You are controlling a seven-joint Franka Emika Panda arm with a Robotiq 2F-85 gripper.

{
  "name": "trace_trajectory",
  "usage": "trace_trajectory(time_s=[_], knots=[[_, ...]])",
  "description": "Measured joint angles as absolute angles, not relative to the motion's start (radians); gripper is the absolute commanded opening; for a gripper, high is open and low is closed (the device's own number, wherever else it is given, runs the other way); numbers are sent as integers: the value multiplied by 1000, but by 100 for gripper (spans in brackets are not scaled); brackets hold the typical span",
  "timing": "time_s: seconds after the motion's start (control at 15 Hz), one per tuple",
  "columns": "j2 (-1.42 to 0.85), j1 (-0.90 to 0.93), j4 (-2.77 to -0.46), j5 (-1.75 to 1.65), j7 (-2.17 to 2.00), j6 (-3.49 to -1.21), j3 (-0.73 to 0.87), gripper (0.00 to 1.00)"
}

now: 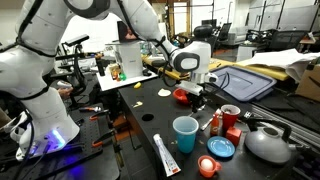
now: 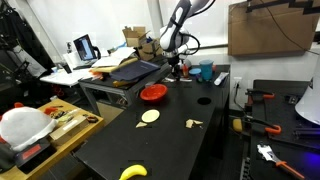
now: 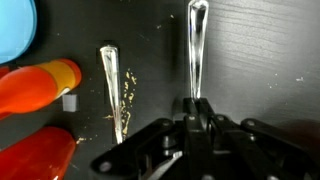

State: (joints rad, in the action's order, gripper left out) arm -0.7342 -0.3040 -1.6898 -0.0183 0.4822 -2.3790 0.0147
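1. At the bottom of the wrist view, the tool (image 3: pixel 196 110) is closed tight on the near end of a silver utensil (image 3: pixel 197 45), which points away over the black desk (image 3: pixel 265 60). A second utensil (image 3: pixel 112 90) lies alongside, apart from it, with orange pieces (image 3: pixel 40 80) further out.
2. Exterior view: the tool (image 1: pixel 194 90) sits low over the desk (image 1: pixel 140 135), just beside a red bowl (image 1: pixel 180 95). A blue cup (image 1: pixel 185 133) stands nearer the camera. A small silver utensil can be made out.
3. Exterior view: the tool (image 2: pixel 173 66) hangs at the desk's (image 2: pixel 170 140) far end, well apart from a banana (image 2: pixel 133 172).
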Motion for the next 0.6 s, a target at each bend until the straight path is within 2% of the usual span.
trace_trajectory(time_s=[0.6], knots=[[-875,-306,-1494,-35,492,-2318,12,2]])
